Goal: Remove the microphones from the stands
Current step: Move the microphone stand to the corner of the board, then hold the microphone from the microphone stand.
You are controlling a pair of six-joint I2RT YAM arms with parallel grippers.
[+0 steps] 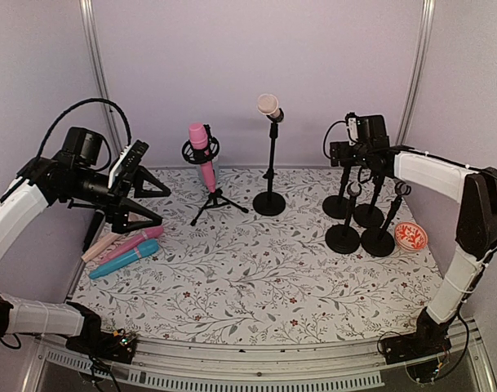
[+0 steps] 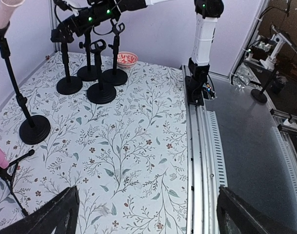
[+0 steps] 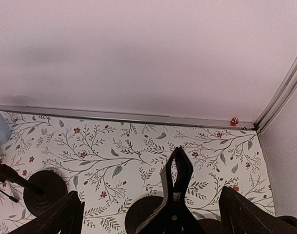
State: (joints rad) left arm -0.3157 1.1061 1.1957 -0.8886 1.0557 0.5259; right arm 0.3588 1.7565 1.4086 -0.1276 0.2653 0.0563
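Two microphones stood mounted at the back of the floral-patterned desk [image 1: 256, 278]: a pink cylindrical microphone [image 1: 201, 147] in the ring mount of a black tripod stand [image 1: 218, 200], and, just to its right, a beige microphone [image 1: 270, 107] clipped atop a straight black stand on a round base [image 1: 270, 175]; which of the two was meant could not be told from the scene. The left gripper [image 1: 162, 208] hovered left of the tripod, its jaws spread wide and holding nothing; the right gripper [image 3: 149, 195] was likewise wide and empty, poised over four empty black round-based stands [image 1: 343, 237], with one forked clip [image 3: 176, 175] between its fingers but untouched. Three loose microphones, beige, pink and blue [image 1: 126, 249], lay at the desk's left edge; a red-and-white bowl [image 1: 410, 236] sat at the right.

Either microphone looked rigid, fairly light and smooth-bodied, so probably slippery; the best hold seemed across the barrel just above its mount, drawn out along its own axis; both stands, the tripod especially, looked light enough to tip or lift with it, so steadying the pole with the other gripper would help.
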